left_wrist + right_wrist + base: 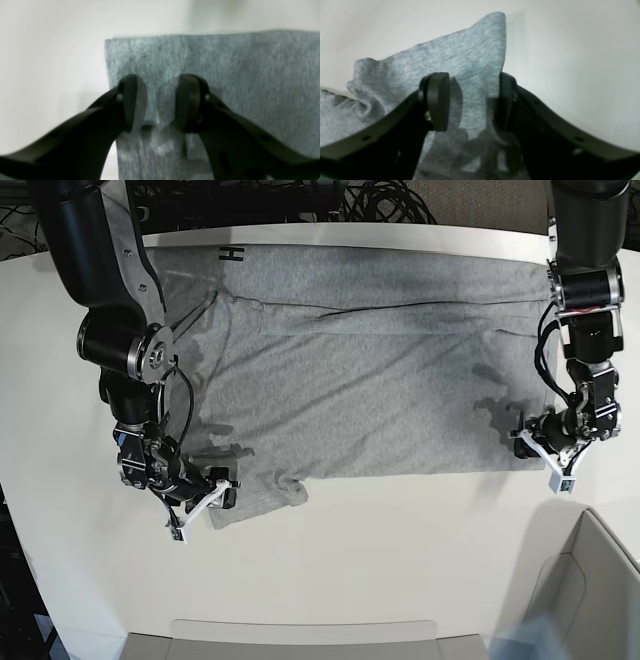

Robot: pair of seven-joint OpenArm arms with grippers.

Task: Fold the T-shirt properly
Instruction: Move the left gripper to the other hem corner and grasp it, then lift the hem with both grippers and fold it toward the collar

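Observation:
The grey T-shirt (370, 390) lies spread over the white table (380, 550), with a bit of black lettering (232, 252) at its far left edge. My left gripper (545, 450) hovers at the shirt's near right corner. In the left wrist view the left gripper (157, 102) is open, its jaws apart over the flat cloth (250, 87) just inside the edge. My right gripper (215, 492) sits at the rumpled near left corner. In the right wrist view the right gripper (473, 102) is open, with the bunched cloth (460, 50) lying beneath and between its fingers.
A pale open box (590, 600) stands at the near right corner. A light tray edge (300, 640) runs along the front. Black cables (380, 200) lie behind the table's far edge. Both arms reach in from the far corners.

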